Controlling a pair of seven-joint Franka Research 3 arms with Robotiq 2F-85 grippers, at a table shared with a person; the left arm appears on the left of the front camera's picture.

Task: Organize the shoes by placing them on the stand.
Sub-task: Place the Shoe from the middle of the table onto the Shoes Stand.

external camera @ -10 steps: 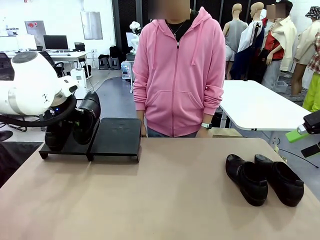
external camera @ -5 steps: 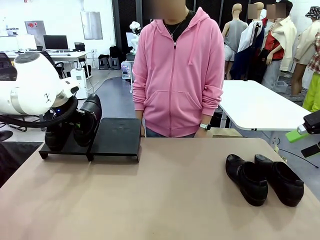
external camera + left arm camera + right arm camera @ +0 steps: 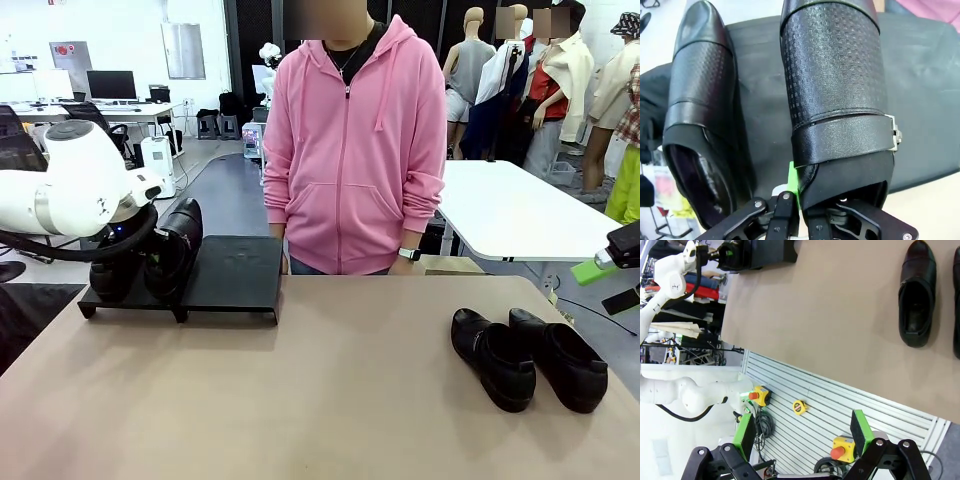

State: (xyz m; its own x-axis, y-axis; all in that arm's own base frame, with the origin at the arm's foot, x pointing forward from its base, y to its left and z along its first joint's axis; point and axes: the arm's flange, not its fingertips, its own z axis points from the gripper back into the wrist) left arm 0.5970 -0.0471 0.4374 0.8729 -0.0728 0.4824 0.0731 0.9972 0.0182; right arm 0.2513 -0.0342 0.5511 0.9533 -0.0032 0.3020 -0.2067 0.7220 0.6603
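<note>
Broadly, a tan table (image 3: 320, 420) spans the scene, and a person (image 3: 355, 150) in a pink hoodie stands at its far edge. At the table's far left sits the black stand (image 3: 235, 275), two sloped platforms side by side. The white left arm (image 3: 70, 190) reaches over the left platform. One shoe (image 3: 702, 100) lies on that platform's outer half, toe pointing away from the wrist camera. Just beside it, the held shoe (image 3: 835, 75) is over the inner half, close to the seam with the right platform; whether its sole touches the surface I cannot tell. On the table's right, well apart from the stand, two shoes (image 3: 492, 357) lie side by side, toes away from the robot. The left gripper (image 3: 799, 192) is clamped on the held shoe's collar at the heel end, one green pad outside the leather. The right gripper (image 3: 802, 432) hangs beyond the table's right edge, fingers spread wide, holding nothing.
</note>
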